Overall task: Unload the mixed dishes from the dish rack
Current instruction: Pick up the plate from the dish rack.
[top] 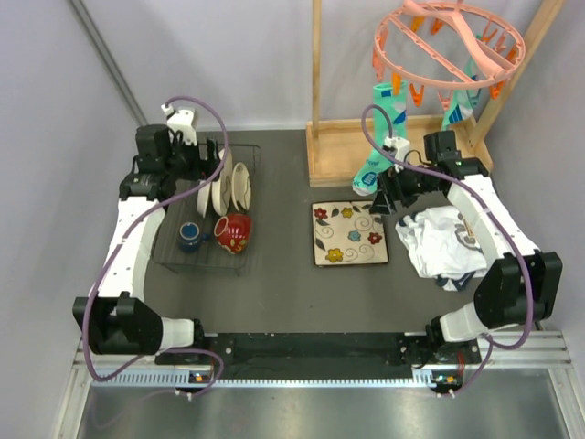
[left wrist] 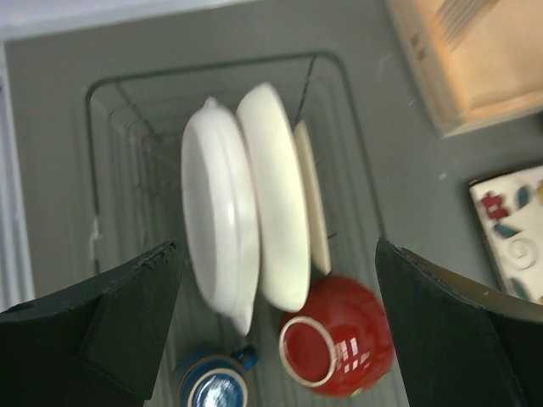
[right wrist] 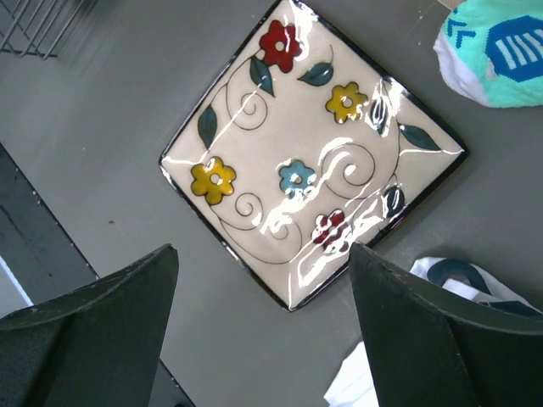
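The black wire dish rack [top: 163, 240] at the left holds large cream dishes [top: 230, 187] on edge, a dark blue mug [top: 190, 236] and a red patterned mug [top: 234, 232]. My left gripper [top: 208, 163] hovers open above the rack's far end. In the left wrist view the left gripper [left wrist: 275, 246] straddles the cream dishes [left wrist: 254, 212] from above without touching, with the red mug [left wrist: 339, 339] and blue mug [left wrist: 212, 386] below. The square floral plate [top: 348, 233] lies flat on the table. My right gripper [right wrist: 263, 249] stands open and empty just off the plate's [right wrist: 310, 157] far right corner.
A wooden frame [top: 366, 151] with a pink peg hanger [top: 448, 41] and hanging teal socks [top: 379, 137] stands at the back right. A white cloth [top: 443, 240] lies crumpled right of the plate, under the right arm. The rack's wire rim [left wrist: 212, 72] nears the left wall.
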{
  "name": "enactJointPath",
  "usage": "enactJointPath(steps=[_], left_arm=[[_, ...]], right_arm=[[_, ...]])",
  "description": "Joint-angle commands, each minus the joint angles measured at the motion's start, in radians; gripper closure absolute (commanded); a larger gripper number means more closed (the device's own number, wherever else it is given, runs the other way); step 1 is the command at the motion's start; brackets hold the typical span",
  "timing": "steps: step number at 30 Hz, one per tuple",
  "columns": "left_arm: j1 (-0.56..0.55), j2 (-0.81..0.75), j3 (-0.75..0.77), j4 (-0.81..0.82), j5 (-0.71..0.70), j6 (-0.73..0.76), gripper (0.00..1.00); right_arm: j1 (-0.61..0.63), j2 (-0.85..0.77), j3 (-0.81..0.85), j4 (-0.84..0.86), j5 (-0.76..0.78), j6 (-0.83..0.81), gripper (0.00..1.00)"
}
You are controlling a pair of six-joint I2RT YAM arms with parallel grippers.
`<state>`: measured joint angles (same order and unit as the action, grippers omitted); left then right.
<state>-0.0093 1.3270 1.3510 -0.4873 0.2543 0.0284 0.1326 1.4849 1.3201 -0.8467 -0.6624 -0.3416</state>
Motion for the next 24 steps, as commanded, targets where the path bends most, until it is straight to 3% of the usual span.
enactJointPath(steps=[1,24], left_arm=[[0.002,-0.066,-0.07,0.021,-0.127,0.091,0.02],[0.003,-0.144,-0.319,0.153,-0.245,0.154,0.03]], right_arm=[[0.019,-0.069,0.001,0.055,-0.002,0.036,0.19],[0.022,-0.08,-0.061,0.078,-0.023,0.039,0.17]])
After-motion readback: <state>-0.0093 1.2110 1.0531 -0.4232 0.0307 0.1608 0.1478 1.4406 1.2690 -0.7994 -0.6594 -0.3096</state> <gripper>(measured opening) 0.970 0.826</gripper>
